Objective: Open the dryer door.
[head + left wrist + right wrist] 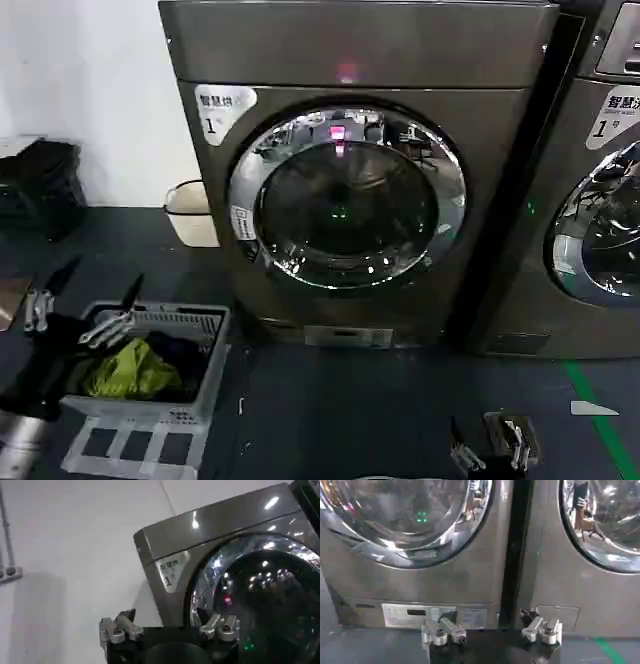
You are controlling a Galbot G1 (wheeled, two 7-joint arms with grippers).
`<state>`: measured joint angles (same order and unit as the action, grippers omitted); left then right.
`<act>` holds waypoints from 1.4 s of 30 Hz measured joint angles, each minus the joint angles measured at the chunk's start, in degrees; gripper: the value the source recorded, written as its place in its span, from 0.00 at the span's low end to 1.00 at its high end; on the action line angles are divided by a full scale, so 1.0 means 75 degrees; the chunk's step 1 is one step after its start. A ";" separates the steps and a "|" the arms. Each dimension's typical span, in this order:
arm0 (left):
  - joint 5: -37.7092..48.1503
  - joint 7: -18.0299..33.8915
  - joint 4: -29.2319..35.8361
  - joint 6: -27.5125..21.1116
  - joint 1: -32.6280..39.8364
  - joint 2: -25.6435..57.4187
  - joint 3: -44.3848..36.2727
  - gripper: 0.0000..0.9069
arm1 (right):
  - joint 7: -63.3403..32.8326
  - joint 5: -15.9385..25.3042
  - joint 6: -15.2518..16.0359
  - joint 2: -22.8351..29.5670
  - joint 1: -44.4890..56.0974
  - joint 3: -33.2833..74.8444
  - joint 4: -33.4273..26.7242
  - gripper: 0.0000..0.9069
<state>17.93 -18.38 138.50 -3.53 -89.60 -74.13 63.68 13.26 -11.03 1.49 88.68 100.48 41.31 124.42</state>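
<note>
Left hand [85, 300] spread wide, empty, low and well left of dryer door; reach risks snagging laundry basket [205, 385]. Right hand [490, 445] open, idle.

The dryer [400, 60] was dark bronze-grey, with a white "1" label [222, 108] and a pink light [347, 72]. Its dryer door [346, 200] had a shiny chrome ring around dark glass. A grey basket [205, 385] held yellow-green cloth [130, 370], and a green stripe [600, 420] crossed the dark floor [340, 420].

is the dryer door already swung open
No, the dryer door sits shut, flush against the front of the dryer, its chrome ring covering the drum opening.
</note>
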 joint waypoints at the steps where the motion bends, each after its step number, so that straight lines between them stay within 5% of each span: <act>1: 0.0063 0.0011 0.0001 -0.0004 0.0002 -0.0016 -0.0013 1.00 | 0.0103 -0.0209 -0.0014 -0.0101 -0.0094 0.0008 -0.0004 1.00; 8: 0.0302 -0.0030 -0.0047 0.0117 0.0029 0.0035 -0.0029 1.00 | 0.0560 -0.1433 0.0107 -0.1116 -0.1174 -0.0069 -0.0298 1.00; 15: 0.0316 -0.0042 -0.0055 0.0148 0.0043 0.0185 -0.0013 1.00 | 0.1050 -0.2200 0.0833 -0.2496 -0.2693 -0.0503 -0.0677 1.00; 19: 0.0328 -0.0041 -0.0060 0.0148 0.0052 0.0196 -0.0030 1.00 | 0.1396 -0.2742 0.1649 -0.3227 -0.3592 -0.0803 -0.0960 1.00; 23: 0.0333 -0.0028 -0.0061 0.0151 0.0042 0.0179 -0.0068 1.00 | 0.2078 -0.2865 0.1765 -0.3722 -0.4680 -0.1272 -0.1373 1.00; 34: 0.0352 -0.0033 0.0054 0.0150 -0.0041 0.0174 -0.0031 1.00 | 0.2815 -0.2640 0.1212 -0.3552 -0.7549 -0.3411 -0.3371 1.00; 42: 0.0368 -0.0050 0.0056 0.0185 -0.0063 0.0225 0.0001 1.00 | 0.2903 -0.2521 0.1187 -0.3102 -0.9000 -0.4519 -0.4669 1.00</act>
<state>20.69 -18.76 138.92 -2.14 -90.07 -72.44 63.68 35.03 -29.93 10.39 65.42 32.98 7.41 89.41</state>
